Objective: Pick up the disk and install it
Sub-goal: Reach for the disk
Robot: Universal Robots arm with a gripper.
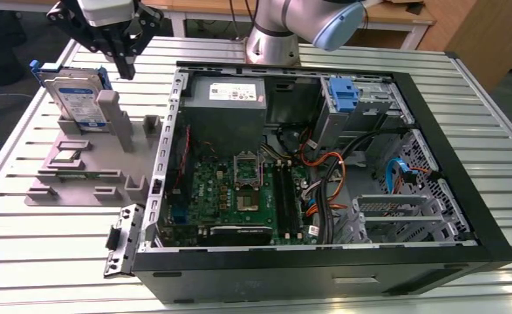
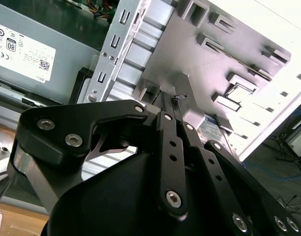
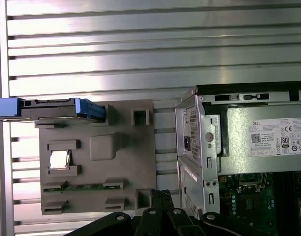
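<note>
Hovering gripper (image 1: 127, 70) near edge of disk (image 1: 74, 99)

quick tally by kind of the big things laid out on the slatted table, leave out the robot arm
disk: 1
grey holder plate: 1
open computer case: 1
total: 3

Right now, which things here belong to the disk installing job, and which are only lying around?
For the job: disk, upright in the grey holder; gripper, close beside the disk's top; open computer case.
Just lying about: silver chip in the grey holder; power supply; slatted table.
</note>
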